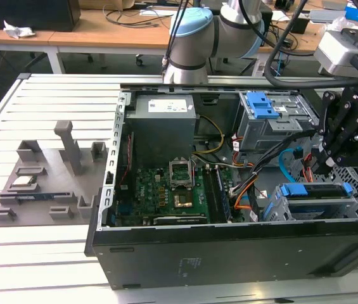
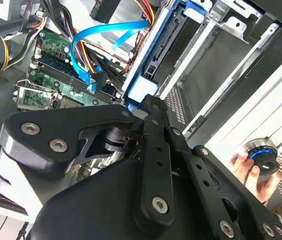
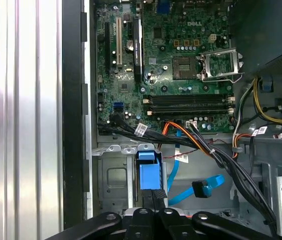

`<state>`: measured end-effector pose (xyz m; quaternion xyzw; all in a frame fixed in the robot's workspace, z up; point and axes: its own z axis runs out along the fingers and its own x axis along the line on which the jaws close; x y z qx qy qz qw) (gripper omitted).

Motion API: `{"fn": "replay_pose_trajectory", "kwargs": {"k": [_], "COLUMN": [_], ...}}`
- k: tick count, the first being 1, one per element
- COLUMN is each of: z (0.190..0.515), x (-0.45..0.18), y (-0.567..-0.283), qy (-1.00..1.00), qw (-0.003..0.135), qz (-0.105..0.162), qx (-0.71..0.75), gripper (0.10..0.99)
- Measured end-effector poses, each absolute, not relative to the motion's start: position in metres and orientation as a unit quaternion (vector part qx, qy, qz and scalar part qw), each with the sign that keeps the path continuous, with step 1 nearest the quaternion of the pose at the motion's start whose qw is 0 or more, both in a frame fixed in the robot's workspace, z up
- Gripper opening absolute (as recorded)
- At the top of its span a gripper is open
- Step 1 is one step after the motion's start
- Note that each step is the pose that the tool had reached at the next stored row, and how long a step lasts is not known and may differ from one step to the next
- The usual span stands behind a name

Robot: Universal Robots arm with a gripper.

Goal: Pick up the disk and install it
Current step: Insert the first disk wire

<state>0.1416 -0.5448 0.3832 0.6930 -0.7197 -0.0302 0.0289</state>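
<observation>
The disk (image 1: 312, 190) lies in the lower drive cage at the front corner of the open computer case, on the exterior view's right. Only its blue carrier bracket shows there. In the first wrist view its blue end (image 3: 148, 175) stands in the cage slot. The carrier's long blue edge (image 2: 148, 70) shows in the second wrist view. My black gripper (image 1: 326, 166) hangs just above the cage. It is shut, and its tips (image 3: 156, 196) are clear of the blue end of the carrier (image 2: 143, 102).
An upper drive cage with a blue latch (image 1: 261, 104) stands behind. Loose blue data cables (image 3: 200, 189), orange and black wires and the motherboard (image 1: 166, 190) fill the case. A grey parts fixture (image 1: 45, 177) lies on the slatted table. A person's hand (image 2: 255, 167) holds a round controller.
</observation>
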Motion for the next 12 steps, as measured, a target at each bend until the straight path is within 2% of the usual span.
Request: {"fn": "replay_pose_trajectory", "kwargs": {"k": [7, 12], "z": [0.383, 0.373], "x": [0.168, 0.177], "y": [-0.528, -0.504], "qy": [-0.72, -0.72], "qw": [0.031, 0.035], "qz": [-0.028, -0.026], "qx": [0.693, 0.693], "gripper": [0.106, 0.106]}}
